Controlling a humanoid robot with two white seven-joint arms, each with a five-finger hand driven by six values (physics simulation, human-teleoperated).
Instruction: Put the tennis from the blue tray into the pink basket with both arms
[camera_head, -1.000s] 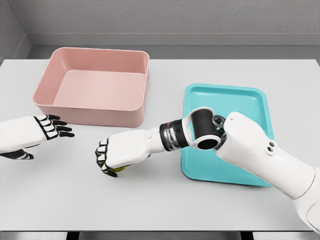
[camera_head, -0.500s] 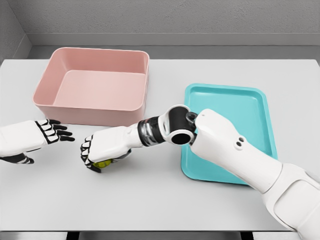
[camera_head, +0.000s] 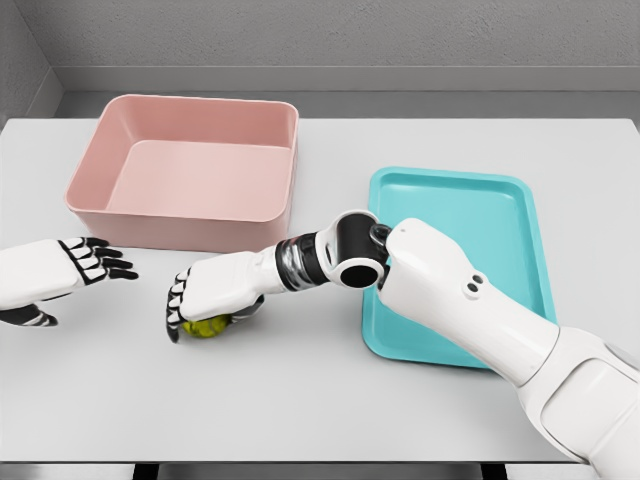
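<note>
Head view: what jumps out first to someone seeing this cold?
The long white right arm reaching across the table from the lower right, its robot hand curled over a yellow-green tennis ball on the grey table, in front of the pink basket. Next, the bare blue tray at right. The left robot hand is at the left edge, fingers spread toward the ball.

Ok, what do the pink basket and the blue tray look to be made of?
Pink basket: looks like matte moulded plastic, with thick smooth walls, rounded corners and no weave. Blue tray: likely plastic too, a thin, slightly glossier shell with a raised rim. Both are renders, so this is a guess.
</note>
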